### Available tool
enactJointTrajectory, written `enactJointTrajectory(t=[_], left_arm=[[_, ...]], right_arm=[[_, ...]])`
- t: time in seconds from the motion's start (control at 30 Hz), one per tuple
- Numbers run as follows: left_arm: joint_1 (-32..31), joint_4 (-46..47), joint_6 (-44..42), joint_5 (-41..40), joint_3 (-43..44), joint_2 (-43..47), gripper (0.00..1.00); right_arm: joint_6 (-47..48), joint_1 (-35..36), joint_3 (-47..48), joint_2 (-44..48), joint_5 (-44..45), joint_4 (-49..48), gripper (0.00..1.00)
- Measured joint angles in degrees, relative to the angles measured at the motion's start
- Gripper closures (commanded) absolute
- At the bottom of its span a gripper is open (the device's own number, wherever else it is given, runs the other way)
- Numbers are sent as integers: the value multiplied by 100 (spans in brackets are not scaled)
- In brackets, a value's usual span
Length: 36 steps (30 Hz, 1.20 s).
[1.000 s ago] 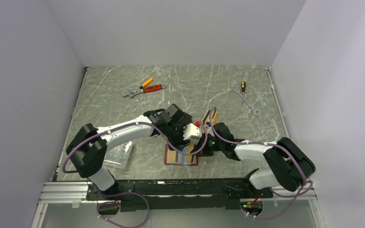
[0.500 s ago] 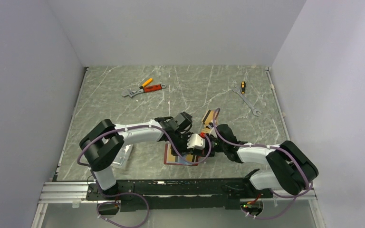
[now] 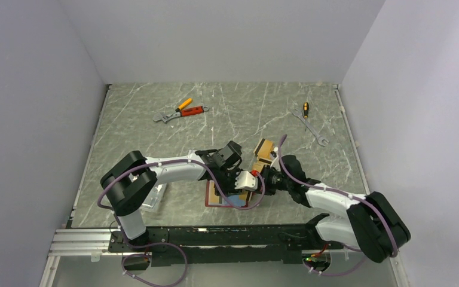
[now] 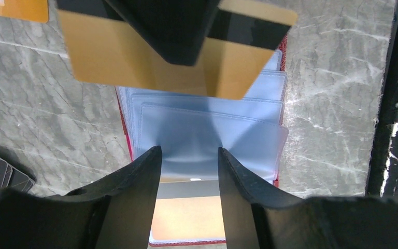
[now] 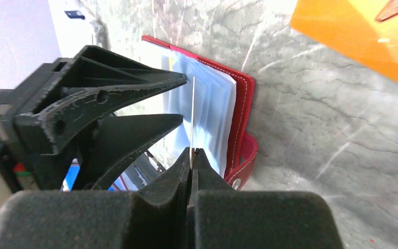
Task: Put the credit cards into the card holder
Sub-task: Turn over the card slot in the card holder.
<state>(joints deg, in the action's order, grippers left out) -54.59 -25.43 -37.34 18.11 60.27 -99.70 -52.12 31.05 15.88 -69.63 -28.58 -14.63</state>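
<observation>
Holder (image 5: 243,104) open at the table's (image 3: 143,131) 6 o'clock edge: left gripper (image 4: 189,155), from 9 o'clock, jaws apart and empty over its sleeves (image 4: 212,129), likely to steady them; right gripper (image 5: 192,153), from 3 o'clock, pinches a gold card (image 4: 114,62) edge-down for insertion

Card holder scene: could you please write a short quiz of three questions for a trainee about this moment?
1. True or false: the right end effector is shut on a gold card.
2. The card holder lies: A) closed; B) open, blue sleeves showing; C) inside a box.
3. Fill in: the left end effector has its jaws ____ above the sleeves.
Key: 1 true; 2 B; 3 open.
</observation>
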Motion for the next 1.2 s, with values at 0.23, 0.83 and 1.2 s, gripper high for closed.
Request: enactJointTrajectory(t=[0.23,0.83,1.2], left_arm=[[0,35,-15,-4,-17,2,51],[37,-245,94,-125,-15,304,50],[1119,-549,243,87,-24,1200,49]], right_arm=[[114,-208,-33,284,-33,186,100],[-149,109,-50,-595,-59,-476,100],[-284,247,-4,-686,-52,-662,100]])
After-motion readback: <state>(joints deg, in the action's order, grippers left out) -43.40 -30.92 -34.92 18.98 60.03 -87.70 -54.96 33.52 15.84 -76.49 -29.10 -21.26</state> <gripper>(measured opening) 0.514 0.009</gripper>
